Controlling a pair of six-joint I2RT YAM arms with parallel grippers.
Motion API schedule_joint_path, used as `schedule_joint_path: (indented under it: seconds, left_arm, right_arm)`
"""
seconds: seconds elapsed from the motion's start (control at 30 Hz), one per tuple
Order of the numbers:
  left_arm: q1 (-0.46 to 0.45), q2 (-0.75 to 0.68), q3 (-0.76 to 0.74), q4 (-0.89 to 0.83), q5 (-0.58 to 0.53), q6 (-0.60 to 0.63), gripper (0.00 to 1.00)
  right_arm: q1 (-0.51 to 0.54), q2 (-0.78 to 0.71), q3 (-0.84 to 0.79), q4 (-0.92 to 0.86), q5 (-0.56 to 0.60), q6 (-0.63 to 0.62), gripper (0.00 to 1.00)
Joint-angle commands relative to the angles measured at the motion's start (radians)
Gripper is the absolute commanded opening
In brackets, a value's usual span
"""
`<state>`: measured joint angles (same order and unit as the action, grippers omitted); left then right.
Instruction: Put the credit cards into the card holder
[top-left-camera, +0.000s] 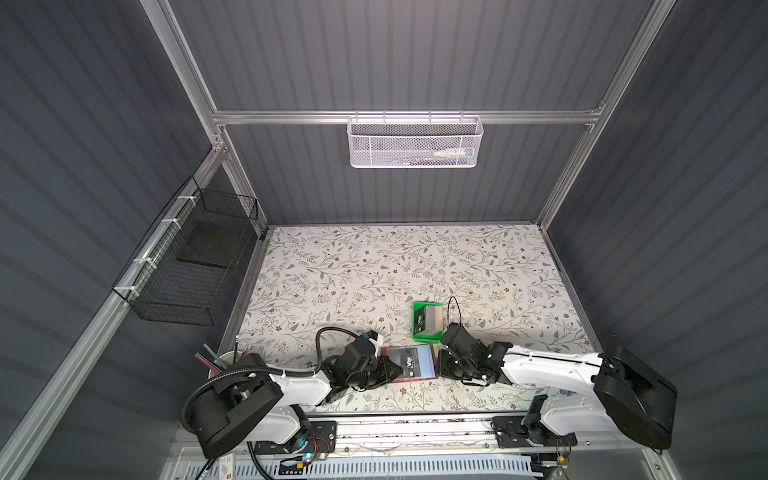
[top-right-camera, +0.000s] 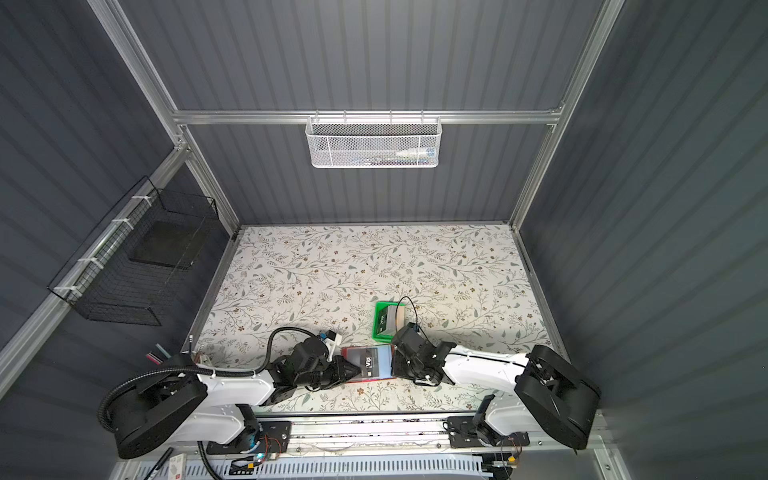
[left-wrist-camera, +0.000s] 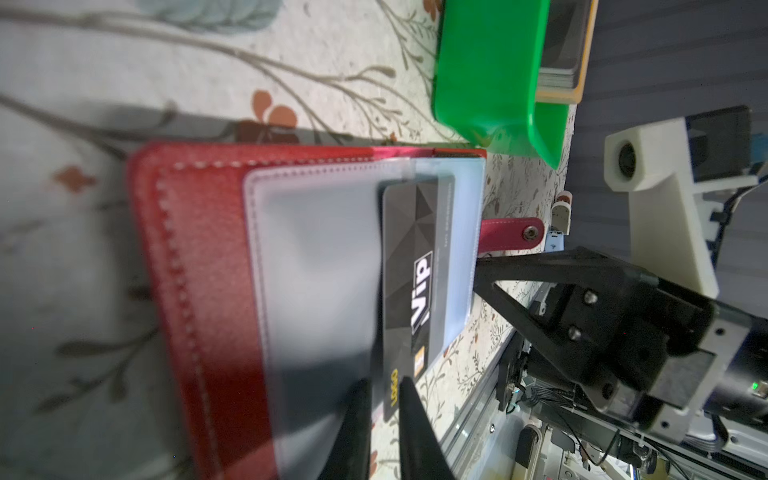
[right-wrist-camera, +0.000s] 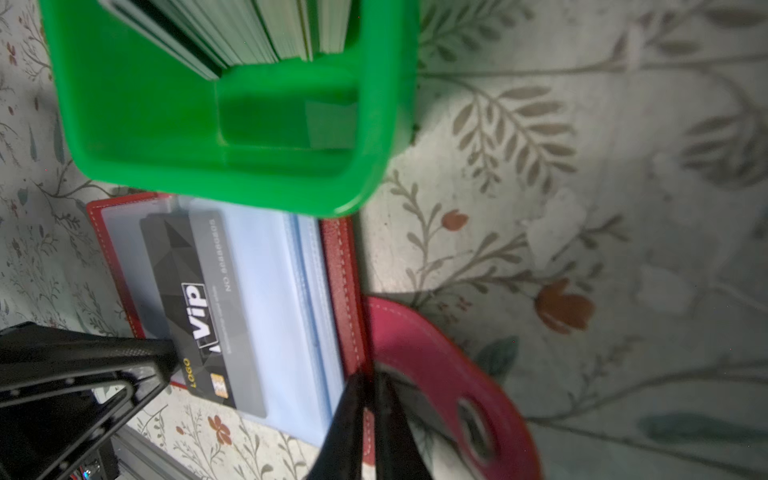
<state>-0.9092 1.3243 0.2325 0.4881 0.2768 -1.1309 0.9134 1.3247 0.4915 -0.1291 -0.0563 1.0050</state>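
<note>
Tabletop (top-left-camera: 374, 270): holder (top-left-camera: 427, 359) card (top-left-camera: 407, 362) seemingly lengthwise near-far

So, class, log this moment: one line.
Vip card part-way into card holder | left gripper slightly open at card's end | right gripper shut on holder's edge

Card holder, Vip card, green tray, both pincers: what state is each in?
card holder: open flat, snap tab undone.
Vip card: partly in the top sleeve, end sticking out.
green tray: upright, holding a stack of cards.
left pincer: jaws slightly apart at the card's free end.
right pincer: closed on the card holder's edge.
</note>
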Motion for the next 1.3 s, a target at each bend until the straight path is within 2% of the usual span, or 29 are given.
schedule_joint_path:
  seconds: [0.0, 0.17, 0.57, 1.0, 1.27]
  left_arm:
    - [-0.002, -0.048, 0.032, -0.160, -0.048, 0.047, 0.16]
    - [0.002, -0.050, 0.056, -0.192, -0.044, 0.062, 0.17]
    - [0.002, 0.062, 0.107, -0.097, -0.020, 0.079, 0.17]
    - [0.002, 0.100, 0.147, -0.066, -0.010, 0.121, 0.16]
    - [-0.003, 0.157, 0.141, 0.048, 0.033, 0.084, 0.16]
  right_arm:
    - [0.005, 0.010, -0.006, -0.067, 0.032, -0.009, 0.11]
    - [0.005, 0.008, 0.003, -0.073, 0.033, -0.012, 0.11]
    - [0.007, 0.008, 0.018, -0.089, 0.032, -0.025, 0.11]
    - [0.006, 0.015, 0.018, -0.078, 0.033, -0.022, 0.11]
    - [0.008, 0.016, 0.011, -0.071, 0.033, -0.019, 0.11]
